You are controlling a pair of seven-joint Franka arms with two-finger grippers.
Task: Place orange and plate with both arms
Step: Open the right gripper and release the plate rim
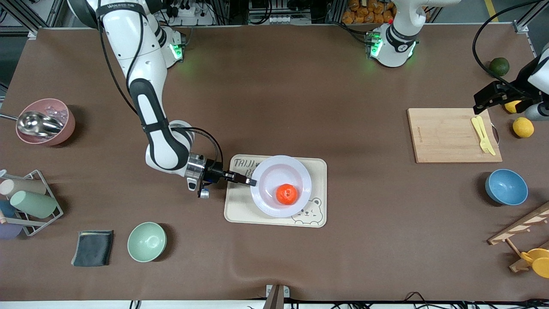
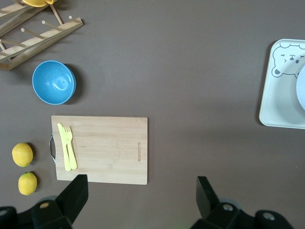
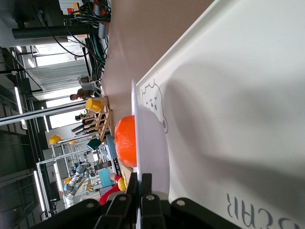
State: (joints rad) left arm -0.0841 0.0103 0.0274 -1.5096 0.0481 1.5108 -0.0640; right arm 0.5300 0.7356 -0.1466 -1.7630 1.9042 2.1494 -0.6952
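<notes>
The plate (image 1: 281,186) is held just above the tray (image 1: 317,165) near the middle of the table (image 1: 300,86), with the orange (image 1: 286,194) sitting in its well. The right gripper (image 1: 251,181) is clenched on the plate's rim at the edge toward the right arm's end of the table; the right wrist view shows the rim (image 3: 138,157) pinched thin between the fingers, a hold that suits steadying or lowering the plate level so the fruit does not roll. The left gripper (image 1: 487,101), fingers spread and holding nothing, waits over the cutting board (image 1: 446,137) beside the lemons (image 1: 523,127), clear of the work.
</notes>
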